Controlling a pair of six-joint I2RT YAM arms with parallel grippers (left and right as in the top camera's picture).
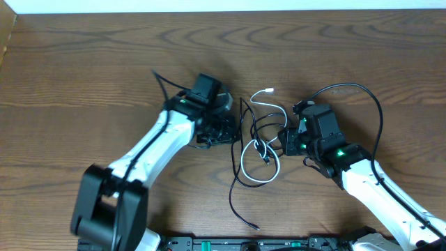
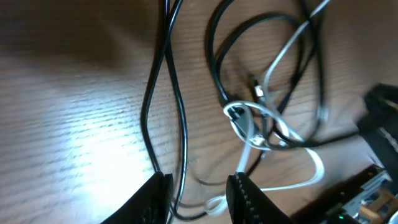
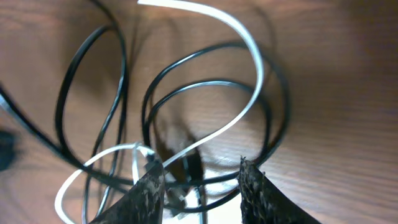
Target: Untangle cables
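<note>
The cables (image 1: pixel 261 143) lie in a loose tangle on the wooden table (image 1: pixel 83 63), directly between the two grippers, which face each other across it. The tangle is longer than it is wide, and its long axis runs across the line joining the fingertips.

The white cable (image 1: pixel 258 183) points its small plug (image 1: pixel 270 91) away from the arm bases, beyond and slightly to the inner side of the right gripper (image 1: pixel 284 139). From there it winds back through the black loops into a rounded loop nearer the bases.

One black cable (image 1: pixel 244 217) trails out of the tangle as a long single tail. Its free end points back toward the bases, behind both grippers.

The left gripper (image 2: pixel 198 200) has its jaws apart. A black strand (image 2: pixel 184 143) runs lengthwise into the gap, with a bit of white loop beside it. Whether either finger touches them cannot be told.

The right gripper (image 3: pixel 200 193) is also spread open, and overlapping black loops (image 3: pixel 277 118) and a white arc (image 3: pixel 252 53) lie just ahead of its fingertips. A plug end sits in the gap, unclamped.
</note>
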